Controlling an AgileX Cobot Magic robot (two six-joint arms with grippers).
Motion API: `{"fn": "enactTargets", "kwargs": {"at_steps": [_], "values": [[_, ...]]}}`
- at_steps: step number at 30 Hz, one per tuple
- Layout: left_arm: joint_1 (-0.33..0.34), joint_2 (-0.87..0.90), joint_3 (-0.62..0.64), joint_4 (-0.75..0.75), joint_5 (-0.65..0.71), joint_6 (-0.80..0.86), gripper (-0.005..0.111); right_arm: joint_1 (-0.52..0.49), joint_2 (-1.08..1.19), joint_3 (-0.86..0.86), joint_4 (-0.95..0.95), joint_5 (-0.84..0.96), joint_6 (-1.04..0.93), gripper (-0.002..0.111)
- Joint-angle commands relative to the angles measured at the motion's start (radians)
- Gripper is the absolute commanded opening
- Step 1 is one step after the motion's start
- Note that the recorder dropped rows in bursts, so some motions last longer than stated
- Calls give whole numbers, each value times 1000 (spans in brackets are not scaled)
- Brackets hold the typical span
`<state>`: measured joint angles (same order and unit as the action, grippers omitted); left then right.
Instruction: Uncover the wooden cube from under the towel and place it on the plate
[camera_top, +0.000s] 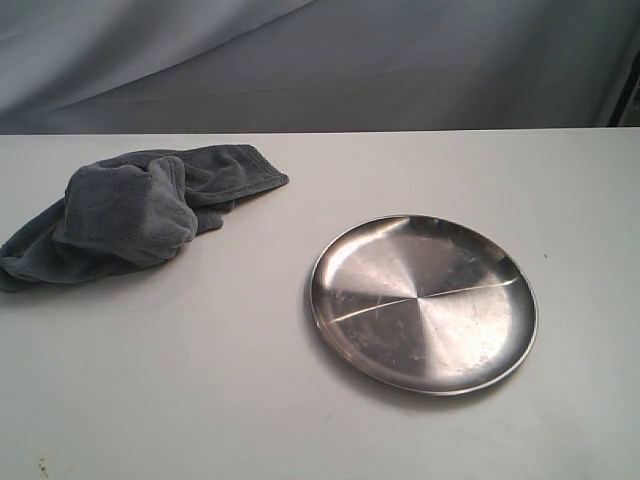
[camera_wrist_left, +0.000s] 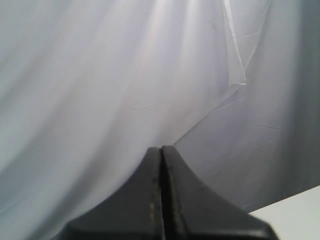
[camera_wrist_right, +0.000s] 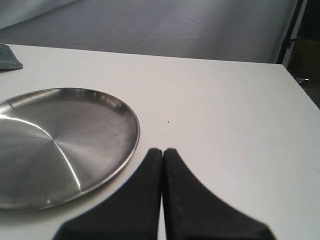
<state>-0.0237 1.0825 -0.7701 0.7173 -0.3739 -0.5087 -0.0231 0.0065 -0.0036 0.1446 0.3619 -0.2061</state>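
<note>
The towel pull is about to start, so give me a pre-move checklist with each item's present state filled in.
1. Towel located: the towel lies bunched on the left side of the table. Ok.
2. Wooden cube seen: no wood shows in any view. A lump in the towel may hide it. Cannot tell.
3. Plate free to receive: the plate has nothing on it. Ok.
4. Towel apart from plate: bare table lies between them. Ok.
5. Left gripper open to pinch cloth: its jaws are pressed together and it faces the backdrop. Not ok.
6. Right gripper open for the cube: its jaws are together, beside the plate's rim. Not ok.
</note>
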Motion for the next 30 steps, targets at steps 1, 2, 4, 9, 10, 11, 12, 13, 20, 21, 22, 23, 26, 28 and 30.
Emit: {"fn": "enactTargets", "kwargs": {"at_steps": [1, 2, 4, 9, 10, 11, 12, 13, 20, 21, 22, 23, 26, 28, 30], "values": [[-5, 2, -51, 0, 115, -7, 0, 4, -6, 4, -2, -10, 0, 0], [-5, 2, -63, 0, 142, -7, 0, 4, -6, 4, -2, -10, 0, 0], [-5, 2, -80, 0, 192, -6, 0, 4, -6, 4, -2, -10, 0, 0], [-5, 25, -104, -2, 217, -6, 0, 4, -6, 4, -2, -10, 0, 0], [-5, 34, -109, -2, 220, -6, 0, 4, -6, 4, -2, -10, 0, 0], [-5, 43, -109, -2, 220, -6, 0, 4, -6, 4, -2, -10, 0, 0], [-5, 60, -109, -2, 225, -3, 0, 4, -6, 4, -2, -10, 0, 0], [-5, 75, -109, -2, 230, -3, 0, 4, -6, 4, -2, -10, 0, 0], [-5, 202, -109, -2, 296, 47, 0, 4, -6, 4, -2, -10, 0, 0], [-5, 216, -109, -2, 298, 47, 0, 4, -6, 4, -2, -10, 0, 0], [-5, 226, -109, -2, 300, 47, 0, 4, -6, 4, -2, -10, 0, 0], [-5, 238, -109, -2, 299, 47, 0, 4, -6, 4, -2, -10, 0, 0], [-5, 271, -109, -2, 302, 42, 0, 4, -6, 4, -2, -10, 0, 0], [-14, 289, -109, -2, 313, 17, 0, 4, -6, 4, -2, -10, 0, 0], [-32, 311, -109, -2, 334, 17, 0, 4, -6, 4, -2, -10, 0, 0]]}}
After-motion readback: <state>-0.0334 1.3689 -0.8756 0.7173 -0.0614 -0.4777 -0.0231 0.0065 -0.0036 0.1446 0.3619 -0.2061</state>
